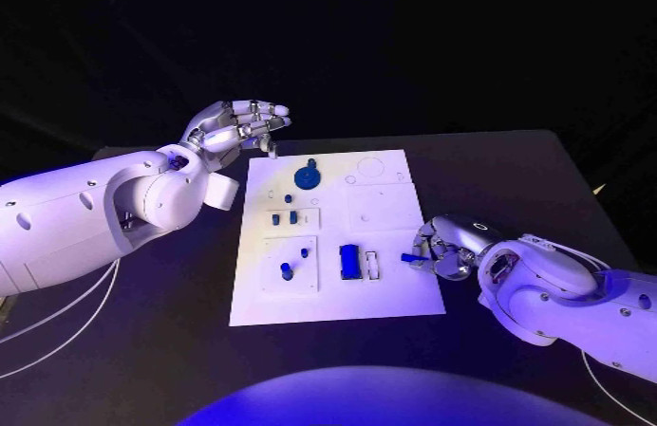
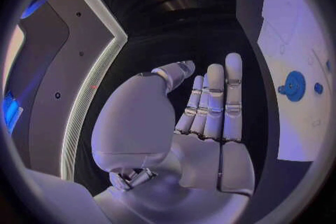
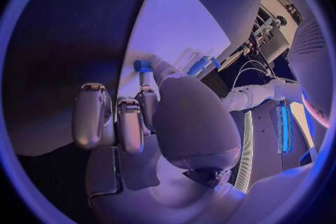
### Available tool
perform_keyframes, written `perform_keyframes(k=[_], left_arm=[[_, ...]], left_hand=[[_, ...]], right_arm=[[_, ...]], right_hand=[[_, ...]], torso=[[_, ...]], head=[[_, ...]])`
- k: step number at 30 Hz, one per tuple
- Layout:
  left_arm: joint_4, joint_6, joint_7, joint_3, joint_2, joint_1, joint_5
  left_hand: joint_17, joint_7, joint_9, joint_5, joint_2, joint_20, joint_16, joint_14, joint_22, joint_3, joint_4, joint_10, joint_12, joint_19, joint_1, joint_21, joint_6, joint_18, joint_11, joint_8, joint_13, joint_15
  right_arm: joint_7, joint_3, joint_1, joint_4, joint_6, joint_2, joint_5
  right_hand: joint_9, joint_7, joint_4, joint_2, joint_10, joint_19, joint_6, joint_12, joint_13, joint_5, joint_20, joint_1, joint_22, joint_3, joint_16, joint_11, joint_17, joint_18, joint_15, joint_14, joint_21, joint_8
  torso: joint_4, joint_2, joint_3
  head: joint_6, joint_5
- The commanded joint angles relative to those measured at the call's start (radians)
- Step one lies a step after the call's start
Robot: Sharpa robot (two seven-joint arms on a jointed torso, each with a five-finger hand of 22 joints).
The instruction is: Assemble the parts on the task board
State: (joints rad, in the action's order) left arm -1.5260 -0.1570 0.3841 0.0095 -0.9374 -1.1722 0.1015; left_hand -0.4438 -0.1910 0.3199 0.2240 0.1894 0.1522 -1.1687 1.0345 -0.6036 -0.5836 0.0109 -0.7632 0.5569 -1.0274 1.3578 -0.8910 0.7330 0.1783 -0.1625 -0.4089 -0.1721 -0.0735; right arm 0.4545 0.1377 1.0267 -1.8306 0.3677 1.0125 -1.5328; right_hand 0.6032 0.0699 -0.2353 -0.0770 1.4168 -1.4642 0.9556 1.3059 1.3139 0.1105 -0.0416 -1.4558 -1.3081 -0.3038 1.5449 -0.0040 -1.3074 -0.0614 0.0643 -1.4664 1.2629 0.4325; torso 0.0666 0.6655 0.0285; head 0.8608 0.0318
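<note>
**Right hand pinching a small blue peg at the board's right edge; left hand empty, up by the far left corner**

Right hand (image 1: 445, 247): I see it at the right edge of the white board (image 1: 390, 293), fingers curled in, a small blue peg (image 1: 409, 257) pinched at the fingertips. In the right wrist view the same peg (image 3: 143, 65) sits at the tip of a finger, over the board (image 3: 175, 28). It looks just over the board's edge; I can't tell if it touches the surface.

Left hand (image 1: 241, 124): raised beside the board's far left corner, holding nothing. In the left wrist view the hand (image 2: 199, 123) has its fingers (image 2: 233, 89) straight and side by side, thumb set off from them, palm bare.

On the board, from the head view:
- blue rectangular block (image 1: 350, 261) lying near the middle, closest to the right hand, beside a pale outlined slot (image 1: 371, 263)
- two small blue pieces (image 1: 293, 261) in the near left panel
- two short blue pegs (image 1: 284, 218) standing in the panel above that
- round blue gear (image 1: 309, 175) at the far end, near the left hand; also in the left wrist view (image 2: 294, 85)

The board lies flat in the middle of the black table (image 1: 520, 179).
</note>
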Motion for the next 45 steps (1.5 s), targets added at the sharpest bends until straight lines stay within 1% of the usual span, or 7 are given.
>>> perform_keyframes(k=[1, 4, 10, 16, 26, 36, 45], left_arm=[[-0.003, 0.017, 0.007, 0.0, 0.0, 0.0, 0.005], [-0.003, 0.016, 0.006, 0.0, 0.0, 0.0, 0.005], [-0.003, 0.016, 0.006, 0.0, -0.001, 0.0, 0.005], [-0.003, 0.015, 0.006, 0.0, 0.0, 0.0, 0.005], [-0.003, 0.015, 0.006, 0.0, 0.001, 0.0, 0.005], [-0.004, 0.016, 0.006, 0.0, 0.002, 0.0, 0.005], [-0.004, 0.017, 0.005, 0.0, 0.004, 0.0, 0.006]], left_hand=[[0.001, -0.039, 0.001, 0.004, -0.007, 0.005, -0.005, -0.009, -0.001, -0.003, -0.002, 0.007, 0.005, 0.003, -0.002, -0.003, -0.007, 0.007, 0.001, -0.003, 0.001, 0.0], [0.001, -0.039, 0.001, 0.005, -0.007, 0.005, -0.005, -0.009, -0.001, -0.003, -0.003, 0.007, 0.005, 0.003, -0.001, -0.003, -0.007, 0.007, 0.001, -0.003, 0.001, 0.0], [0.001, -0.039, 0.001, 0.005, -0.007, 0.005, -0.005, -0.009, -0.001, -0.003, -0.003, 0.007, 0.005, 0.003, -0.001, -0.003, -0.007, 0.007, 0.001, -0.003, 0.001, 0.0], [0.001, -0.039, 0.001, 0.005, -0.007, 0.005, -0.005, -0.009, -0.001, -0.004, -0.004, 0.007, 0.006, 0.003, 0.0, -0.004, -0.008, 0.007, 0.001, -0.004, 0.002, 0.0], [0.001, -0.039, 0.001, 0.005, -0.007, 0.005, -0.005, -0.009, -0.001, -0.004, -0.004, 0.007, 0.006, 0.003, 0.0, -0.004, -0.008, 0.007, 0.001, -0.004, 0.002, 0.0], [0.001, -0.039, 0.001, 0.005, -0.007, 0.005, -0.005, -0.009, -0.001, -0.004, -0.004, 0.007, 0.006, 0.003, 0.0, -0.004, -0.008, 0.007, 0.001, -0.004, 0.002, 0.0], [0.001, -0.039, 0.001, 0.005, -0.007, 0.005, -0.005, -0.009, -0.001, -0.004, -0.004, 0.007, 0.006, 0.003, 0.0, -0.004, -0.008, 0.007, 0.001, -0.004, 0.002, 0.0]], right_arm=[[0.033, 0.008, -0.009, 0.011, -0.052, -0.001, -0.036], [0.036, 0.008, -0.01, 0.01, -0.051, -0.003, -0.041], [0.039, 0.007, -0.009, -0.005, -0.032, -0.002, -0.044], [0.031, 0.007, 0.001, -0.035, 0.005, -0.002, -0.035], [0.014, 0.005, 0.013, -0.068, 0.072, -0.04, 0.014], [0.009, 0.005, 0.01, -0.039, 0.052, -0.09, 0.085], [0.007, 0.005, 0.004, -0.001, 0.027, -0.12, 0.124]], right_hand=[[0.031, 0.009, 0.15, -0.028, 0.008, -0.014, -0.014, 0.006, 0.053, 0.01, -0.002, 0.067, -0.175, -0.239, -0.002, 0.009, -0.189, 0.004, -0.001, -0.089, -0.004, 0.028], [0.058, 0.012, 0.203, -0.037, 0.011, -0.015, -0.022, 0.006, 0.053, 0.018, -0.005, 0.147, -0.179, -0.358, -0.002, 0.011, -0.19, 0.004, -0.003, -0.089, -0.004, 0.047], [0.073, 0.013, 0.236, -0.043, 0.014, -0.017, -0.024, 0.008, 0.055, 0.045, -0.004, 0.213, -0.182, -0.411, -0.003, 0.008, -0.19, 0.004, -0.003, -0.089, -0.004, 0.056], [0.084, 0.001, 0.233, -0.06, 0.021, -0.02, -0.02, 0.014, 0.06, 0.106, 0.0, 0.28, -0.185, -0.401, -0.002, -0.001, -0.192, 0.005, 0.003, -0.09, 0.002, 0.065], [0.085, -0.001, 0.23, -0.061, 0.022, -0.02, -0.018, 0.016, 0.061, 0.111, 0.001, 0.288, -0.185, -0.397, -0.001, -0.002, -0.193, 0.005, 0.004, -0.09, 0.001, 0.066], [0.085, -0.003, 0.221, -0.061, 0.022, -0.019, -0.017, 0.016, 0.062, 0.115, 0.003, 0.306, -0.184, -0.391, -0.001, -0.004, -0.193, 0.004, 0.006, -0.09, -0.005, 0.065], [0.076, -0.007, 0.156, -0.075, 0.024, -0.021, 0.003, 0.021, 0.067, 0.147, 0.006, 0.4, -0.185, -0.325, -0.001, -0.007, -0.194, 0.004, 0.008, -0.09, -0.008, 0.057]], torso=[[0.0005, 0.0, -0.0003], [0.0, -0.001, -0.001], [-0.0002, 0.0, -0.0016], [0.0, -0.001, -0.0016], [-0.0023, 0.001, -0.0008], [0.0, 0.0, 0.0004], [-0.0014, 0.0, -0.0003]], head=[[0.002, 0.001], [0.001, 0.002], [-0.001, 0.003], [-0.001, 0.005], [-0.002, 0.004], [0.002, 0.009], [0.005, 0.011]])
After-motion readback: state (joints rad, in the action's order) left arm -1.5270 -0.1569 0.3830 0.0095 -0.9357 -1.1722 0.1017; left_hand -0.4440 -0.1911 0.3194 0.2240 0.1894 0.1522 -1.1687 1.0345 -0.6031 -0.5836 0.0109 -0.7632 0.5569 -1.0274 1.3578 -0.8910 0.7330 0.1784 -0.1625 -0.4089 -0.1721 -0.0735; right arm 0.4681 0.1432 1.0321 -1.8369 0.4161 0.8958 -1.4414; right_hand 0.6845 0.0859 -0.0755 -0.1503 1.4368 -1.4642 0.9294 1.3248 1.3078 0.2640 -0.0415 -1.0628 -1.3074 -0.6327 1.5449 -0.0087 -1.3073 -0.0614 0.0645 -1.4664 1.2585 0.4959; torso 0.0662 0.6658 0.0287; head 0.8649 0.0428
